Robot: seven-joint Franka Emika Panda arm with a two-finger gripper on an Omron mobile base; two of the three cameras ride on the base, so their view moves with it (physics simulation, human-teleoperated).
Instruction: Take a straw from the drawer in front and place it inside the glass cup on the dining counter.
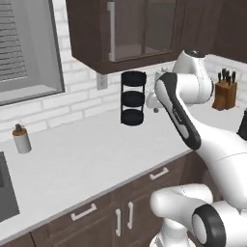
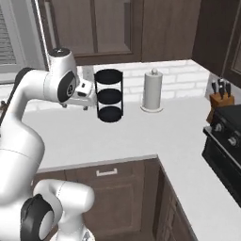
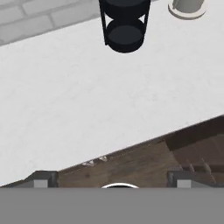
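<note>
The drawer [image 2: 107, 173] with the short silver bar handle [image 2: 107, 172] sits just under the edge of the worktop [image 2: 141, 132], in front of the robot, and it looks fully closed. In the left base view the same front appears with its handle [image 1: 158, 173] under the edge. The straw cannot be seen; I judge it is inside the closed drawer. The glass cup and the dining counter are not before the cameras now.

So, by my judgement, the task is at its very beginning: the drawer must be opened, the straw taken out, carried to the cup and put in. None of these steps is done.

The hand [image 2: 86, 100] hangs high above the worktop, near the black three-tier rack [image 2: 109, 95], and touches nothing. In the hand view its two finger tips [image 3: 40, 179] stand far apart at the bottom corners, so the hand is released and empty. Below it lie the bare worktop and the brown cabinet front. A paper towel roll [image 2: 152, 90] stands beside the rack.
</note>
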